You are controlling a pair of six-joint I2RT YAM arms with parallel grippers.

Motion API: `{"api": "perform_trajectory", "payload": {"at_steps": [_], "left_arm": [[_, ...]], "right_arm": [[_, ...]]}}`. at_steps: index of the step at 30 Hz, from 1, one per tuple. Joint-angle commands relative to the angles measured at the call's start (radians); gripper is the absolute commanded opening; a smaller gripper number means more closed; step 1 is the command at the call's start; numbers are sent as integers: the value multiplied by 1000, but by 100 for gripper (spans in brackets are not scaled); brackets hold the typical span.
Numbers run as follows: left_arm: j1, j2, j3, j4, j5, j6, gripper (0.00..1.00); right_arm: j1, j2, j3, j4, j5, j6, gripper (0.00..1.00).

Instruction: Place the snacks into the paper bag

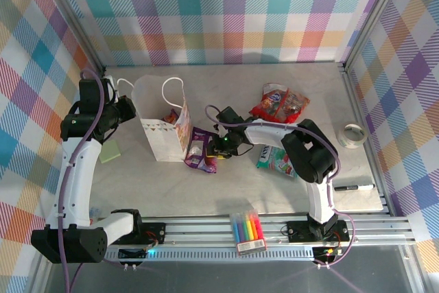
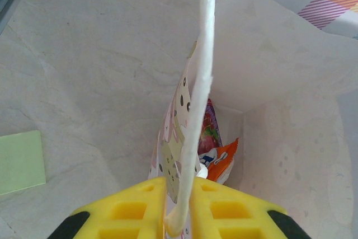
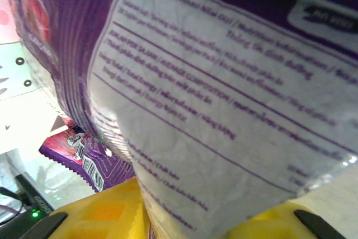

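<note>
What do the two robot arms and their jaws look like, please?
The left arm and the right arm are alike: smooth white tubular links joined by bulky black joints, on black bases. A purple cable runs loosely along each one. The jaws are bright yellow plastic blocks with square moulded recesses and black outer corners.

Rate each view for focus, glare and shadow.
Top external: sharp and evenly lit, with no strong glare on the table or the paper bag. Left wrist: the cord handle near the lens is soft-edged, and the bag's inside darkens toward the bottom. Right wrist: the purple packet sits very close, its print blurring toward the top right; the left edge washes out white.
</note>
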Motion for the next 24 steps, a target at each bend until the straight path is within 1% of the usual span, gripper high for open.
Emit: {"api": "perform_trajectory", "payload": {"at_steps": [1,3,12,24], "left_arm": [[11,-5,-6,-27,5,11,18],[11,-10,-12,-23,6,9,18],[11,-23,-10,-33,-2,16,18],[11,-16,-14,-24,2,18,18]], "right_arm": [[7,-54,31,-105,87,-53,29],[7,-71,37,-120,115,-68,27],[7,-135,74,-184,187,-114,24],[7,-286,140,-287,375,-207,24]]}}
